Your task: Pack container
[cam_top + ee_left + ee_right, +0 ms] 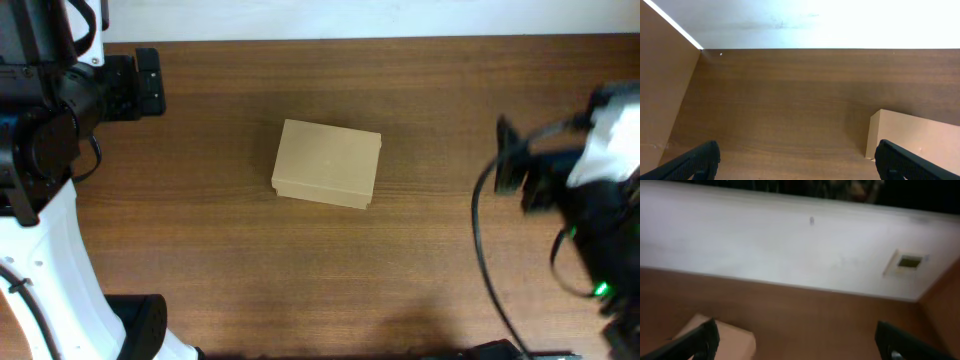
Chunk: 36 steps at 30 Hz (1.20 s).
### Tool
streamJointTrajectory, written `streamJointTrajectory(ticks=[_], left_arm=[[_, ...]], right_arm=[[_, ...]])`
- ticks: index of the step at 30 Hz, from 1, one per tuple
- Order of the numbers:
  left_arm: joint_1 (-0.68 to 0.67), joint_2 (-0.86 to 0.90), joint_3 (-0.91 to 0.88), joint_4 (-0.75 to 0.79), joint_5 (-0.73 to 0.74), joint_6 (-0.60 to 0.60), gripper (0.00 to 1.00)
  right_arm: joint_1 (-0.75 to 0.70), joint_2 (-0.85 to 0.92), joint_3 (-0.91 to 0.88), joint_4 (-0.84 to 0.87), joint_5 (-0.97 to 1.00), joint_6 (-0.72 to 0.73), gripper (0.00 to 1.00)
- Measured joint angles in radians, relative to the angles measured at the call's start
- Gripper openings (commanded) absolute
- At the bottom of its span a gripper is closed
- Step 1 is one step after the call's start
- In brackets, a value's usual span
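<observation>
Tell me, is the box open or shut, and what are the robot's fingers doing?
Small rectangular tan-brown cardboard box: lid shut, lying flat, not held by either arm.
Left arm's black fingers: open wide, empty, not touching the box.
Right arm's black fingers: open wide, empty, not touching the box.

Overhead looks down; low wrists share container

The container lies on the table, near its middle.
</observation>
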Motion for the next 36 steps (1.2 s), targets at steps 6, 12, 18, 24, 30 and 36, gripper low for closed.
streamJointTrajectory(ticks=[6,12,18,24,30,36], left_arm=[[0.000,0.000,0.000,-0.002,-0.002,0.000,1.00],[0.000,0.000,0.000,-0.002,-0.003,0.000,1.00],[0.000,0.000,0.000,-0.002,-0.003,0.000,1.00],[0.000,0.000,0.000,-0.002,-0.003,0.000,1.00],[0.000,0.000,0.000,-0.002,-0.003,0.000,1.00],[0.000,0.000,0.000,-0.002,-0.003,0.000,1.00]], right_arm=[[-0.038,-0.253,-0.436,0.132,-0.011,0.016,0.99],[-0.107,-0.479,-0.798,0.145,-0.018,0.026,0.99],[-0.175,-0.642,-1.041,0.233,-0.045,0.027,0.99],[-0.203,-0.759,-1.224,0.286,-0.077,0.030,0.99],[-0.238,-0.790,-1.309,0.308,-0.083,0.030,0.99],[-0.251,-0.790,-1.324,0.312,-0.083,0.030,0.99]])
